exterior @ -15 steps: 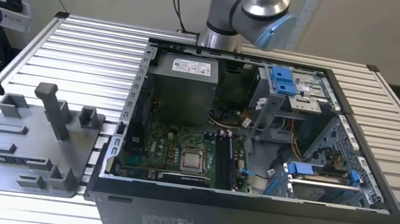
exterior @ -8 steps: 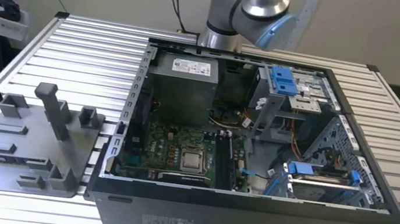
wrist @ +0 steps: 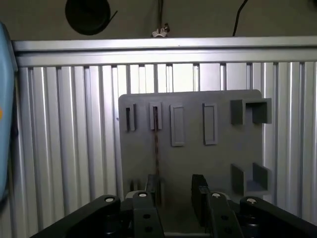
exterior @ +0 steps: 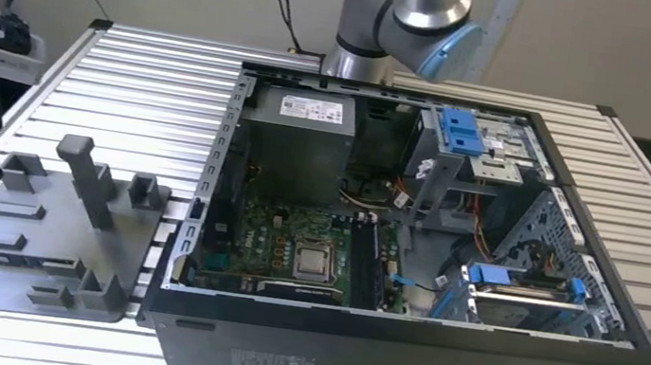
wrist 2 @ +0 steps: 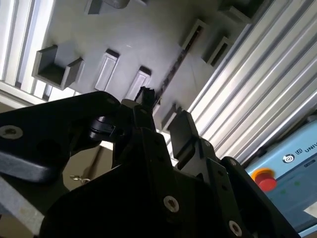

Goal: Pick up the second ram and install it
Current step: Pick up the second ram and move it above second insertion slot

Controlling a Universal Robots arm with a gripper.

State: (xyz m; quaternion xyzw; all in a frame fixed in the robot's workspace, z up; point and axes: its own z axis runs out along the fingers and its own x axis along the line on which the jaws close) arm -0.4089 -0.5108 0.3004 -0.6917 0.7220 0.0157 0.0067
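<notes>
while its jaws stand parted and empty, the gripper [wrist: 176, 196] hangs over the second ram [wrist: 156, 148], which sits edge-on in a slot of the grey holder [wrist: 198, 163] on the worktop [wrist: 64, 148]. a clean pick likely needs the board centred in that gap.

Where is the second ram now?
In the first wrist view, the second ram stands on edge in a slot of the grey tray, near the open fingers; the tray lies at the exterior view's left.

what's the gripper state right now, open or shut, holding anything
Gripper: open, holding nothing, poised over the ram that stands on edge in the grey tray.
</notes>
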